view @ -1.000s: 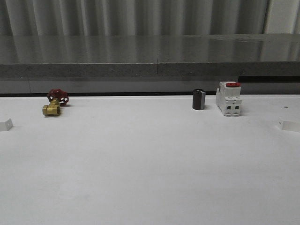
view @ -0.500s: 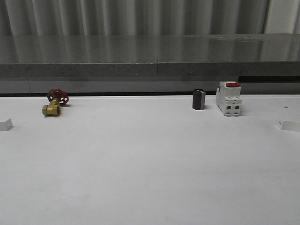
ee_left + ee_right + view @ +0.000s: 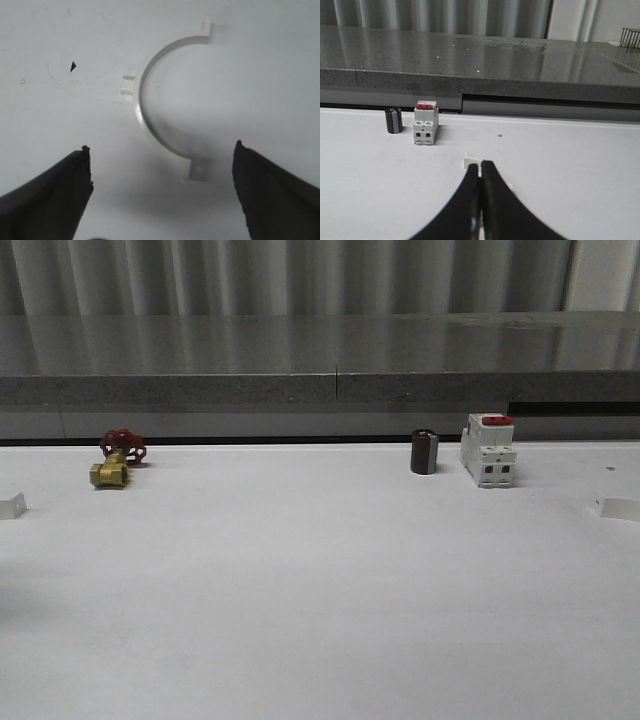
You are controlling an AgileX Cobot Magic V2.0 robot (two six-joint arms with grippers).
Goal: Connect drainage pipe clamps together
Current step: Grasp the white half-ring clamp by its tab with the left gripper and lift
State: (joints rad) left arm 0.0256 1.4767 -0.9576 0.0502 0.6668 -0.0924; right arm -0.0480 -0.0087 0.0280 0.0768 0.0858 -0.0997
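A white half-ring drainage pipe clamp [image 3: 141, 107] lies flat on the white table, with its small lug [image 3: 128, 85] on the outer side and a flat tab [image 3: 199, 170] at each end. My left gripper [image 3: 161, 146] hangs above it, open. Its two dark fingers stand wide apart on either side of the clamp's near end, touching nothing. My right gripper [image 3: 481, 163] is shut, fingers pressed together, well above the table. The other white clamp [image 3: 471, 162] lies beyond its tips and is partly hidden by them.
A brass valve with a red handle [image 3: 115, 462] stands at the back left. A black cylinder [image 3: 424, 452] and a white breaker with a red switch [image 3: 488, 452] stand at the back right. Parts of the white clamps show at the left [image 3: 10, 505] and right [image 3: 618, 508] edges. A grey ledge [image 3: 320, 390] bounds the far side.
A faint shadow has appeared at the lower left edge of the table in the front view. The objects on the table have not moved.
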